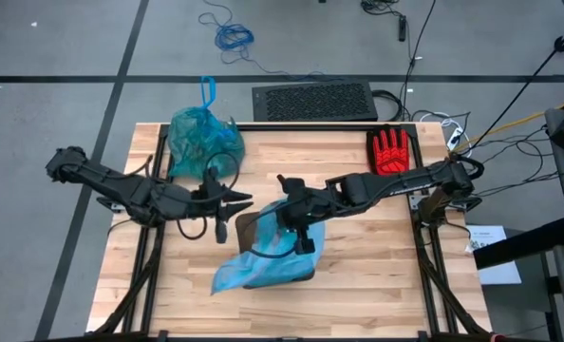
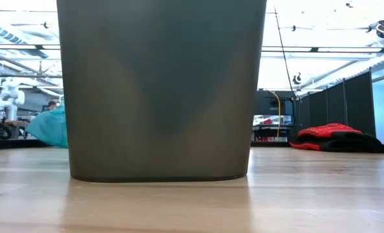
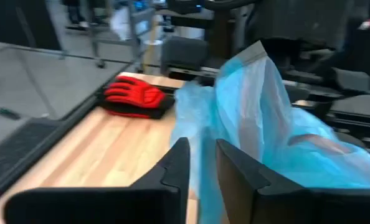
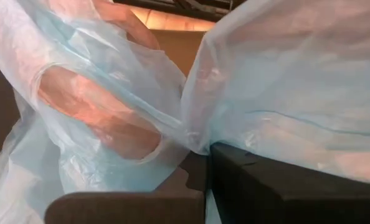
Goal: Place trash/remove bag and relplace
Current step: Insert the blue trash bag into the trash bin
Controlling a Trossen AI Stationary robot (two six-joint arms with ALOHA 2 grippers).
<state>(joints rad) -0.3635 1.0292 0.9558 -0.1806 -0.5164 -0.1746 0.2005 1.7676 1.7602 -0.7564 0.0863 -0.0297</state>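
The bag point(image 1: 199, 136), knotted and full, is already set aside at the desk point(image 1: 358, 275) back-left corner, so removal is judged done. Replacement remains: the sky-blue liner point(image 1: 263, 266) is only draped over the bin point(image 1: 258, 228) at mid-desk. Right end effector point(image 1: 296, 231) is pinched closed on the liner. Left end effector point(image 1: 233, 201), beside the bin, is slightly parted, holding nothing. Loose trash is not seen. No readable writing.

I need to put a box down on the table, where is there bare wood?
Free: the near-left wood below the left hand, the near-right wood below the red glove and the right arm. Crowded: the middle, where the right hand is shut on the sky-blue bag at the bin, and the far-left corner with the teal bag.
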